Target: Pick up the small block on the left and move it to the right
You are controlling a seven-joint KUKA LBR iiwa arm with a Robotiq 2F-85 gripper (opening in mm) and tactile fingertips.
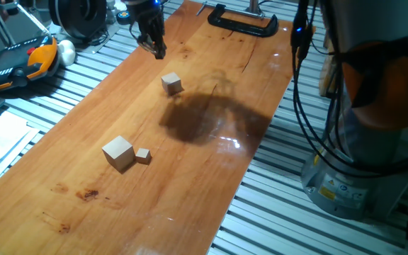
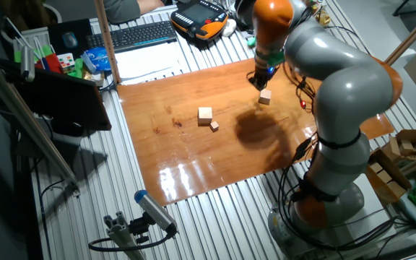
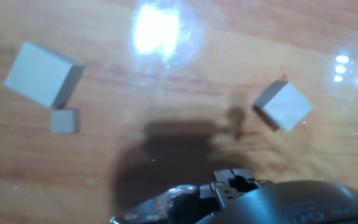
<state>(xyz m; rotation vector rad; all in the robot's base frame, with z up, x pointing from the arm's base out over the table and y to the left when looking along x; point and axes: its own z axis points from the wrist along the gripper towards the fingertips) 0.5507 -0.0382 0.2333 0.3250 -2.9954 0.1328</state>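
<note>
The small block [image 1: 171,83] is a plain pale wooden cube lying alone on the wooden board, turned slightly askew. It also shows in the other fixed view [image 2: 265,97] and at the right of the hand view [image 3: 283,106]. My gripper [image 1: 152,48] hangs above the board just beyond the block, apart from it. Its two dark fingers are closed, with nothing between them. From the other side the gripper [image 2: 256,81] is just up-left of the block. The hand view shows only the hand's dark body along the bottom edge; the fingertips are hidden.
A bigger pale cube [image 1: 118,152] and a tiny cube [image 1: 142,155] sit close together nearer the front. A black clamp [image 1: 243,21] lies flat near the board's far edge. An orange and black pendant [image 1: 27,64] lies off the board, and the arm's base [image 1: 363,142] stands across the board from it.
</note>
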